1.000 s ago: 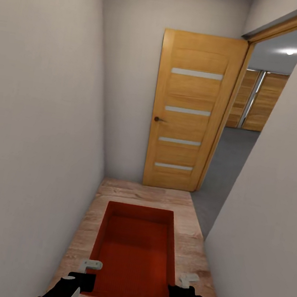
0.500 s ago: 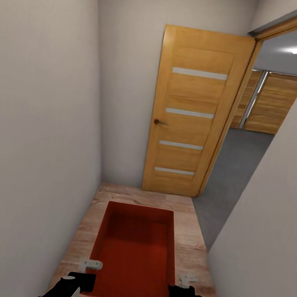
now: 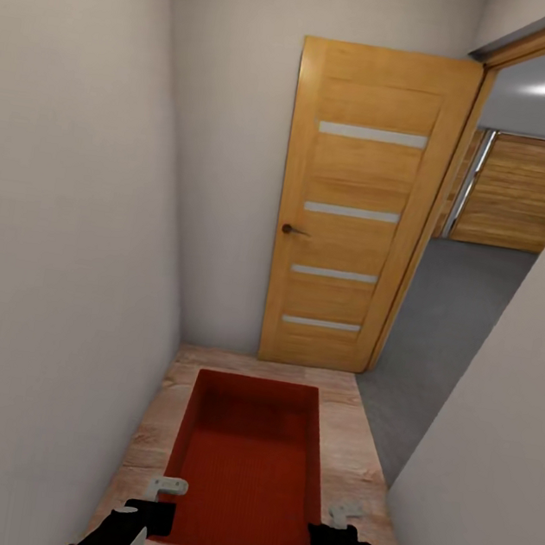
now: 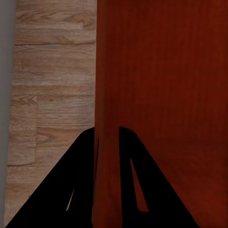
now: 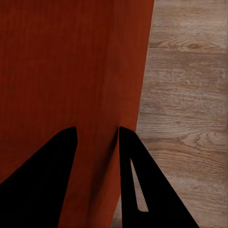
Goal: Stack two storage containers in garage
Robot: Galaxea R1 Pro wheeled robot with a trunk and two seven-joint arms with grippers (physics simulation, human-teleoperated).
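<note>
One orange-red storage container [image 3: 248, 465] hangs low in front of me over the wood-plank floor, its long side pointing ahead. My left gripper [image 3: 158, 510] is shut on its left wall near the close end, and my right gripper [image 3: 324, 533] is shut on the right wall. In the left wrist view the gripper [image 4: 108, 130] straddles the thin wall of the container [image 4: 166, 85]. The right wrist view shows the right gripper [image 5: 97, 129] pinching the wall of the container [image 5: 61, 61] the same way. The second container is out of view.
I am in a narrow corridor between pale walls [image 3: 60, 232]. An open wooden door [image 3: 356, 211] stands ahead against the end wall. To its right a doorway opens onto the garage's dark grey floor [image 3: 453, 321], with wooden panels [image 3: 529, 193] at the back.
The camera has advanced along the corridor, so the door and doorway look larger and more of the grey floor shows. The container stays held in both grippers as before.
</note>
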